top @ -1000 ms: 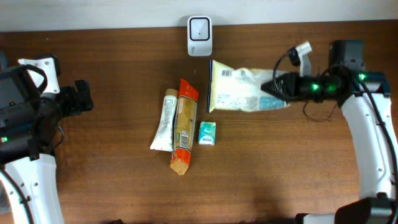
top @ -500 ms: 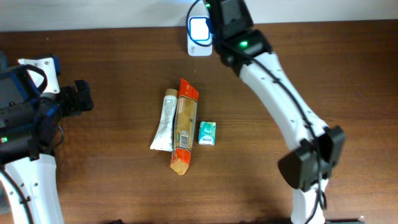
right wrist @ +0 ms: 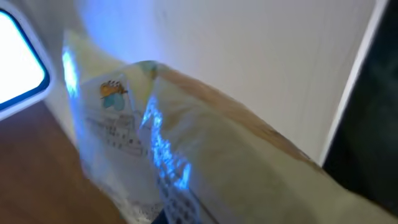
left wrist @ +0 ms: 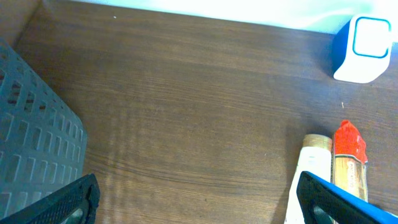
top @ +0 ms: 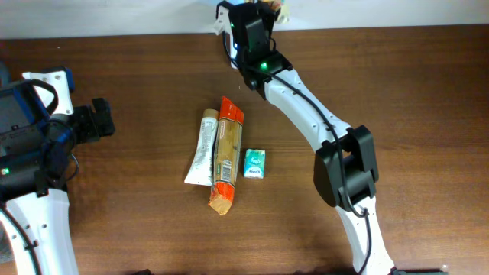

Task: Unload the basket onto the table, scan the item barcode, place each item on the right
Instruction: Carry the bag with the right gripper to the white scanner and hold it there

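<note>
While the right tool (top: 267, 8), clamped shut on the pale bag (right wrist: 205, 155), holds it beside the scanner (right wrist: 15, 74) at the table's (top: 382, 92) twelve o'clock edge and the left tool (top: 102, 120) sits wide open, empty, at nine, the bag's printed face should squarely meet the blue light (right wrist: 165, 155).

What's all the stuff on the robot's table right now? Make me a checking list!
Surface: brown wood table, no spills seen.
Job's things: pale packet held up by the white scanner, lit blue.
Clutter: white tube, orange packet and small teal box lying side by side mid-table.
Grippers: left gripper open, holding nothing; right gripper shut on the pale packet.
Cables: black cable looped at the table's left side.
Surroundings: white wall behind; grey gridded bin at left.
</note>
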`<state>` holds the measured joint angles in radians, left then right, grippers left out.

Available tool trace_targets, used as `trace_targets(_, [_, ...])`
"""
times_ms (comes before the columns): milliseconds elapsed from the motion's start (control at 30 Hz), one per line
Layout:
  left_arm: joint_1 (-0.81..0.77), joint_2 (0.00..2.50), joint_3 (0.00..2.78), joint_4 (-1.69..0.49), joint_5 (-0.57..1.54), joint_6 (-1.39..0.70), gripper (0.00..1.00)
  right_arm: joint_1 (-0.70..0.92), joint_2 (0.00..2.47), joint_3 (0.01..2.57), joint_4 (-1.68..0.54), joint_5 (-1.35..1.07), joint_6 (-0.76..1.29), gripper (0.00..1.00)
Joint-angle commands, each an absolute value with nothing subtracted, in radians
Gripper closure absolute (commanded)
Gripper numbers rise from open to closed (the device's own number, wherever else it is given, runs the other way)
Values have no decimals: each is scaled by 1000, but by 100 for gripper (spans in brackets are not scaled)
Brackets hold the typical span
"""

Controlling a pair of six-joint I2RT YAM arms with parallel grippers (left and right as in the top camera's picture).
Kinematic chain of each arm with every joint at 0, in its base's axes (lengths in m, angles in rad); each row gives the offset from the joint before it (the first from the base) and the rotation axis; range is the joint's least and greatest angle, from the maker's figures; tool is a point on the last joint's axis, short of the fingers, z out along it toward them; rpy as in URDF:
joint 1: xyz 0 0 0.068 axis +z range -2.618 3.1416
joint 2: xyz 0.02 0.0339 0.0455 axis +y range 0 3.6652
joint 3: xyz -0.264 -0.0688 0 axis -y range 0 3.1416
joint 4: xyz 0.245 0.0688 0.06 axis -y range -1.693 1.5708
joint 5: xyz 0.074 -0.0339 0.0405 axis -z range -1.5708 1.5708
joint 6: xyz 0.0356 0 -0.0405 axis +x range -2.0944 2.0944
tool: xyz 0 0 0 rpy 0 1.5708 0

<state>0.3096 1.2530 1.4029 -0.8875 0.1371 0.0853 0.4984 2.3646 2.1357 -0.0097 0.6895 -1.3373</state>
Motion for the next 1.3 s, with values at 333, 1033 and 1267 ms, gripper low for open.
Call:
trace_targets(333, [310, 1247, 1408, -885, 130, 80, 1, 514, 2459, 2156, 199, 672, -1522, 96])
trace_targets(1033, [310, 1247, 1408, -885, 130, 80, 1, 543, 2459, 2148, 165, 858, -1484, 96])
trace_targets(1267, [310, 1247, 1408, -885, 130, 80, 1, 528, 2460, 2148, 199, 829, -1475, 96])
